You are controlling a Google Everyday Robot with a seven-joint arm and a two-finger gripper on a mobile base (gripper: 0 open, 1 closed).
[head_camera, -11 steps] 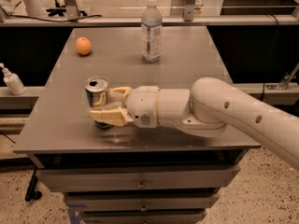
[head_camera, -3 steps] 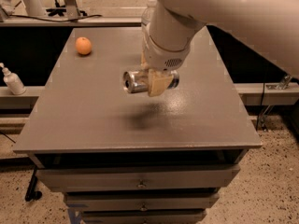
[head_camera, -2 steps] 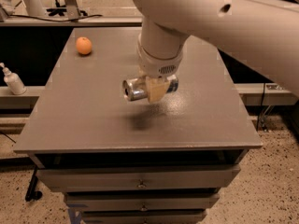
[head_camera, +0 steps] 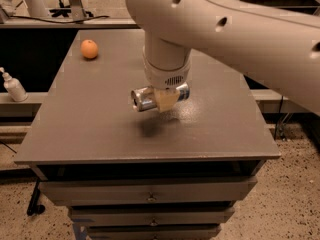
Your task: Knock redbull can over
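Note:
The redbull can point(head_camera: 146, 98) is a silver can on its side, its top end facing left, a little above the middle of the grey table point(head_camera: 90, 134). My gripper point(head_camera: 166, 99) points straight down from the big white arm and is opening around the can, with a cream fingertip point(head_camera: 165, 102) across its middle. A dark shadow lies on the table just under the can. The can's right end is in view beyond the fingers.
An orange point(head_camera: 89, 49) lies at the table's far left corner. A white pump bottle point(head_camera: 13, 87) stands on a lower shelf to the left. Drawers sit under the table top. The arm covers the table's far right part.
The can stood upright on the table with the gripper beside it; it is now sideways in the air. Over the last second the gripper and can have barely moved.

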